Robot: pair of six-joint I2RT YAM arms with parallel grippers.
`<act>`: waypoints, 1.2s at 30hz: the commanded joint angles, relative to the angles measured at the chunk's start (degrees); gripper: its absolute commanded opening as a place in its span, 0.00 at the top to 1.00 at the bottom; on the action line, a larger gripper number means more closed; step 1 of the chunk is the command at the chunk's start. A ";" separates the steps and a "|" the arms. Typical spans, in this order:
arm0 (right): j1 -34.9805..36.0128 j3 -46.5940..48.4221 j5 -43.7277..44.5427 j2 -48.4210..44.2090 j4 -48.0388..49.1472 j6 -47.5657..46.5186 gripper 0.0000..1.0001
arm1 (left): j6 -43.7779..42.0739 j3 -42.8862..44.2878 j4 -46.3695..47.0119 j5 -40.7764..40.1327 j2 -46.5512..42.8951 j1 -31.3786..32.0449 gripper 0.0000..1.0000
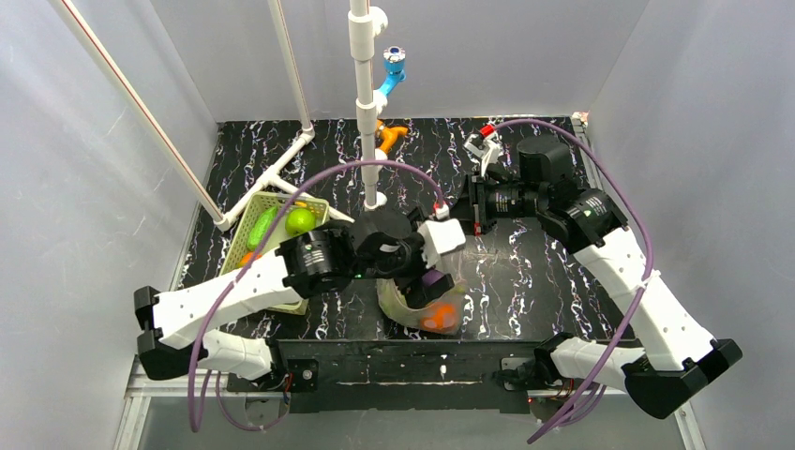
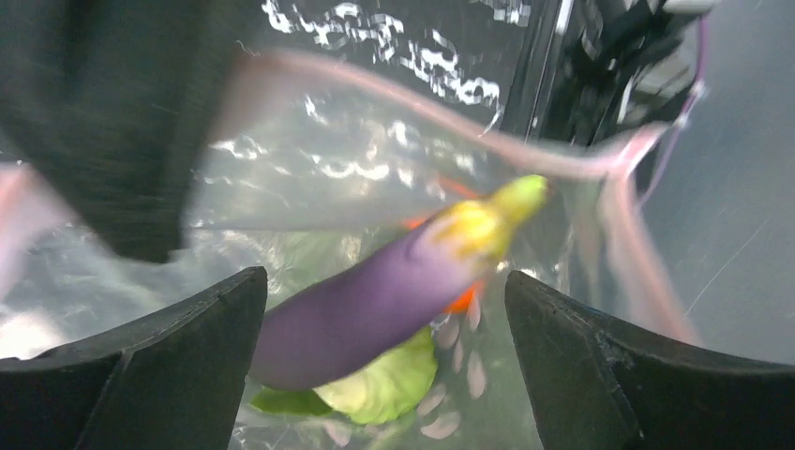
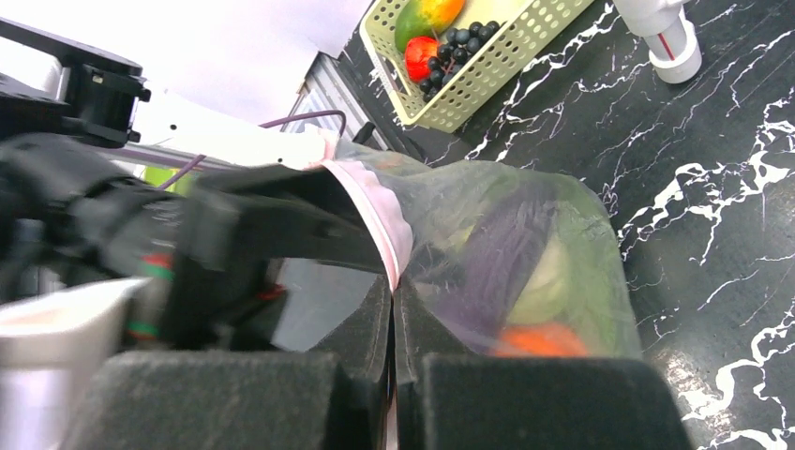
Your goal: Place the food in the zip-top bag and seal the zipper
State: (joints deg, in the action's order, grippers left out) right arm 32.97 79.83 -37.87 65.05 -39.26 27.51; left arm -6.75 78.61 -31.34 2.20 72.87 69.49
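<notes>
The clear zip-top bag (image 1: 417, 307) stands open at the front middle of the table. It holds a purple piece (image 2: 375, 300), a pale green leafy piece (image 2: 389, 380) and something orange (image 3: 539, 339). My left gripper (image 2: 384, 281) is open at the bag's mouth. The purple piece lies between its fingers, inside the bag. My right gripper (image 3: 394, 281) is shut on the pink zipper (image 3: 380, 211) at the bag's top edge and holds it up. In the top view the right gripper (image 1: 464, 223) is partly hidden by the left wrist.
The pale green basket (image 1: 272, 234) at the left holds a green round fruit (image 1: 300, 220), a cucumber (image 1: 261, 228), a mango (image 3: 427, 14), a red fruit (image 3: 422, 54) and dark grapes (image 3: 459, 42). A white pipe post (image 1: 366, 103) stands behind the arms.
</notes>
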 commanded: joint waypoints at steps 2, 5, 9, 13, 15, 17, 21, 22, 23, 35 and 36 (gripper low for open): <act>0.93 0.92 1.11 0.09 1.94 -1.66 0.99 | 10.09 7.27 -0.46 -3.74 -3.86 -0.23 0.02; 1.56 1.45 1.64 -0.01 1.93 -1.64 0.99 | 14.03 7.52 -0.56 -8.97 -4.57 -0.24 0.02; 1.77 1.62 3.19 -0.16 1.89 -1.34 0.99 | 23.38 5.33 1.69 -16.49 -8.45 -0.29 0.06; 1.92 1.84 5.45 -0.82 1.74 -1.01 0.99 | 37.87 0.76 4.89 -18.28 -14.42 -0.32 0.17; 1.96 1.53 6.57 -1.34 2.57 -0.50 0.99 | 48.22 -3.30 5.72 -19.81 -17.63 -0.32 0.28; 2.14 0.62 6.08 -1.84 4.83 0.33 0.99 | 57.44 -7.39 6.05 -20.99 -20.61 -0.29 0.34; 2.92 0.32 6.07 -1.41 7.48 1.05 0.99 | 66.10 -12.03 3.43 -23.91 -25.09 -0.31 0.32; 3.18 0.60 6.41 -1.15 7.30 0.89 0.99 | 67.14 -12.60 2.43 -24.24 -25.54 -0.30 0.32; 3.38 0.90 6.87 -0.93 7.06 0.60 0.99 | 67.68 -12.98 1.24 -24.55 -25.61 -0.28 0.32; 6.22 4.70 17.65 -2.41 -0.05 -5.72 0.99 | 64.54 -8.52 -3.42 -29.39 -13.49 -0.32 0.36; 6.19 4.92 18.17 -2.50 -0.62 -6.18 0.99 | 63.18 -8.47 -2.59 -29.42 -12.89 -0.32 0.42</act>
State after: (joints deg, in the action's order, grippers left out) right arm 38.89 80.44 -23.36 64.91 -39.77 24.39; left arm 59.74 67.54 -33.49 -23.54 58.35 69.32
